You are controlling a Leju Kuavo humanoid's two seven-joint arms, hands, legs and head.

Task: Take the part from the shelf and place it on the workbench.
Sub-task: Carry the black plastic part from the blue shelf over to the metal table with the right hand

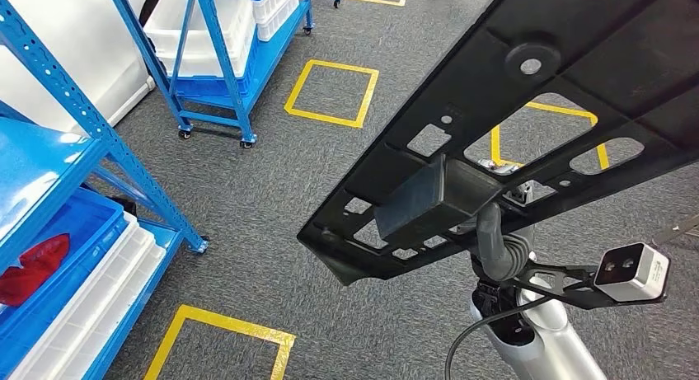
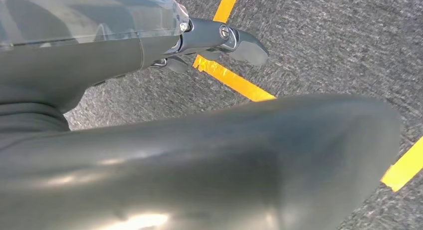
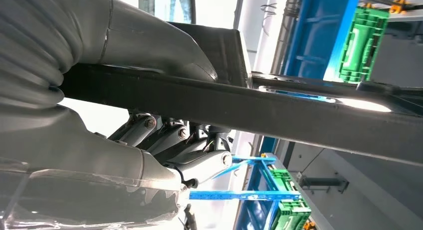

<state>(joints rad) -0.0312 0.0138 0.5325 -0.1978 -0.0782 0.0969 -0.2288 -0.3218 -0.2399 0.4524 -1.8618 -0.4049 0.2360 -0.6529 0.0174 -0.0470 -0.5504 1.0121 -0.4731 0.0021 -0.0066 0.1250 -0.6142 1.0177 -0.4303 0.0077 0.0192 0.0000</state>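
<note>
Head view shows the right hand [image 1: 493,232] gripping a long black plastic part [image 1: 527,124] from below, its thumb rising against a boxy block on the part's underside. The part slants up from near the middle of the frame toward the upper right corner, held in the air above the grey carpet [image 1: 272,190] and touching nothing else. Its flat body has several cut-out openings and a round boss with a hole. Right wrist view shows the thumb on one side of the part's dark edge [image 3: 279,110] and the fingers [image 3: 174,140] curled against the other side, so the hand is clamped on the part. Left wrist view shows the left hand [image 2: 199,40] over carpet with yellow tape lines [image 2: 234,80]; I cannot tell whether its fingers are apart or closed. Blue shelving [image 1: 91,157] stands at left, holding a blue bin [image 1: 78,240] with a red item [image 1: 33,269] in it. A wheeled blue rack [image 1: 214,83] with white crates [image 1: 222,25] stands farther back.
</note>
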